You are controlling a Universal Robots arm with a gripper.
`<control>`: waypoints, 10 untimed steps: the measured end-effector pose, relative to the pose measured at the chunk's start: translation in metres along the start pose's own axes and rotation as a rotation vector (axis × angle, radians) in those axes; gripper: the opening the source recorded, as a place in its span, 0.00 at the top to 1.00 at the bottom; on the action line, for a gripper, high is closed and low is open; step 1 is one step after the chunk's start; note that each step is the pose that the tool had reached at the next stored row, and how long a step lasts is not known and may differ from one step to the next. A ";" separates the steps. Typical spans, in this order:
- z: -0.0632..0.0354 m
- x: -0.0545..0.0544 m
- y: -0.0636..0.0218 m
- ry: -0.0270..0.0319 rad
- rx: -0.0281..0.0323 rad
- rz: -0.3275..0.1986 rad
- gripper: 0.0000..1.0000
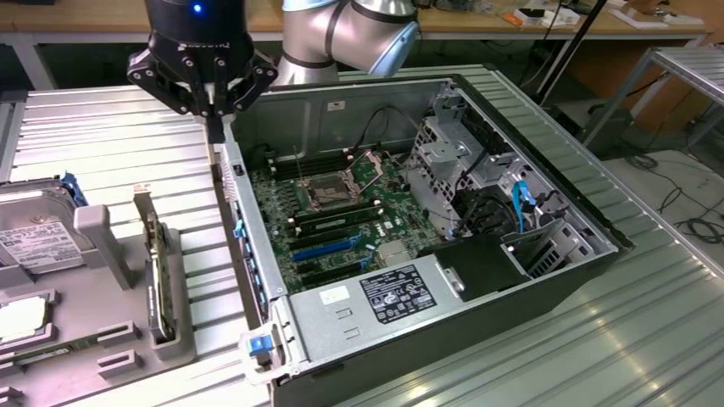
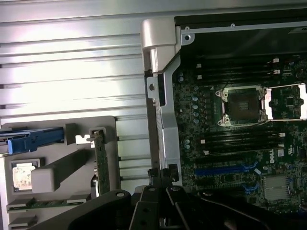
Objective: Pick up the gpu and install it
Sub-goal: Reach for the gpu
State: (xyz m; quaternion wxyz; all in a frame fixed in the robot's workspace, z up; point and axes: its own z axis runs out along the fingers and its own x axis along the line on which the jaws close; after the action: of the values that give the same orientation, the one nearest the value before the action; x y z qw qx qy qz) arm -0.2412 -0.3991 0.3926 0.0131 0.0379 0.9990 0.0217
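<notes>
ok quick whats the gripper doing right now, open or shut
Gripper: shut, nothing in it; the gpu stands upright in the grey holder.

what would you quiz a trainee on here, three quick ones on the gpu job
1. True or false: the gpu is already seated on the motherboard.
2. Multiple choice: the gripper is A) shut on the gpu, B) shut, apart from the gpu, above the side wall of the case, C) open over the hard drive.
3. Fill in: the gpu stands on edge in the grey ____ beside the case.
Key: 1 false; 2 B; 3 holder.
</notes>
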 end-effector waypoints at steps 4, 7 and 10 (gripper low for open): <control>-0.0001 0.004 -0.0003 0.0000 0.0000 0.000 0.89; -0.0001 0.007 -0.0005 0.0000 0.0000 0.000 0.89; -0.0002 0.009 -0.0007 0.0000 0.0001 0.000 0.89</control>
State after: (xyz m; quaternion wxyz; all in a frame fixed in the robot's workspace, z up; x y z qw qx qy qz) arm -0.2505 -0.3991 0.3925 0.0131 0.0379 0.9990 0.0217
